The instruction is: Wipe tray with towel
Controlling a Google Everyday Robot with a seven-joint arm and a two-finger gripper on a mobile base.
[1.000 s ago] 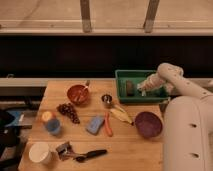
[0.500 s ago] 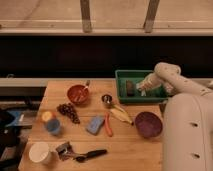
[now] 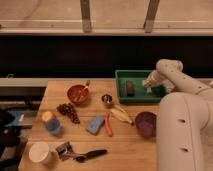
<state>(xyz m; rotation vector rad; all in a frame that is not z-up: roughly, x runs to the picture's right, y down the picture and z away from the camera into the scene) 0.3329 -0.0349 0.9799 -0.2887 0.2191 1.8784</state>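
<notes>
A white robot arm reaches from the right over the green tray [image 3: 119, 87] at the far right of the wooden surface [image 3: 125, 150]. Its hand [image 3: 149, 86] is pressed together, apparently pinching the small pale towel [image 3: 146, 83] above the middle of the tray, ready for rubbing. A dark block [image 3: 130, 87] lies in the tray just left, likely obstructing a full wipe.

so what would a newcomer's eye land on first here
The robot's bulky white arm fills the right side, its gripper above the green tray at the back right, shut on the pale towel. A red bowl, grapes, a banana and a purple bowl lie scattered across the wooden table.
</notes>
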